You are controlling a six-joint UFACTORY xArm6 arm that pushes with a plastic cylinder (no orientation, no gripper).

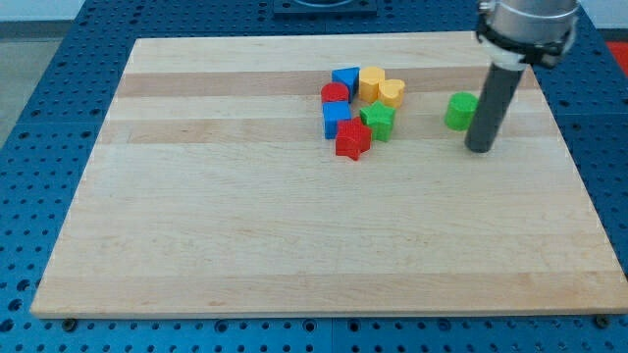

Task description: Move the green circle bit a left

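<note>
The green circle [458, 111] lies on the wooden board at the view's upper right, apart from the other blocks. My rod comes down from the view's top right and my tip [480, 148] rests on the board just to the right of and slightly below the green circle, touching or nearly touching its right side. The rod hides part of the circle's right edge.
A tight cluster sits left of the circle: blue triangle [345, 77], yellow hexagon [371, 81], yellow heart [392, 92], red circle [336, 95], blue block [337, 119], green star [377, 120], red star [352, 140]. The board [294, 245] lies on a blue perforated table.
</note>
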